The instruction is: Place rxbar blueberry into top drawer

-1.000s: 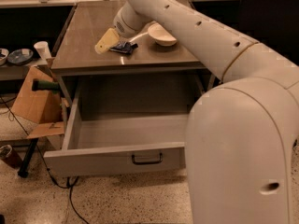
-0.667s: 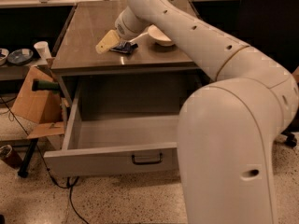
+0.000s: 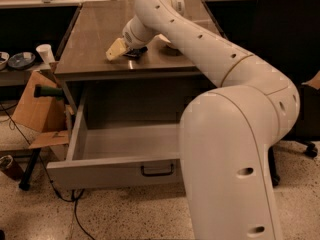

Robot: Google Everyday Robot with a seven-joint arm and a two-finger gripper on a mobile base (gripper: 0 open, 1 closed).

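Observation:
The rxbar blueberry (image 3: 136, 51) is a small dark blue bar lying on the brown tabletop (image 3: 95, 39), near the front edge. My gripper (image 3: 116, 49) hovers low over the tabletop, right at the bar's left side, touching or nearly touching it. A white bowl (image 3: 168, 42) sits just right of the bar, mostly hidden behind my arm. Below the tabletop, the top drawer (image 3: 112, 144) is pulled open. Its grey front panel carries a dark bar handle (image 3: 157, 170). My arm's large white body covers the drawer's right part.
A cardboard box (image 3: 35, 109) leans at the table's left, with a white cup (image 3: 45, 54) and dishes (image 3: 21, 59) on a low shelf behind it. A black chair (image 3: 290, 44) stands at the right. Cables (image 3: 75, 204) trail on the floor under the drawer.
My arm's elbow and body have swung left, covering more of the drawer's right side. The gripper stays at the bar, which has not moved.

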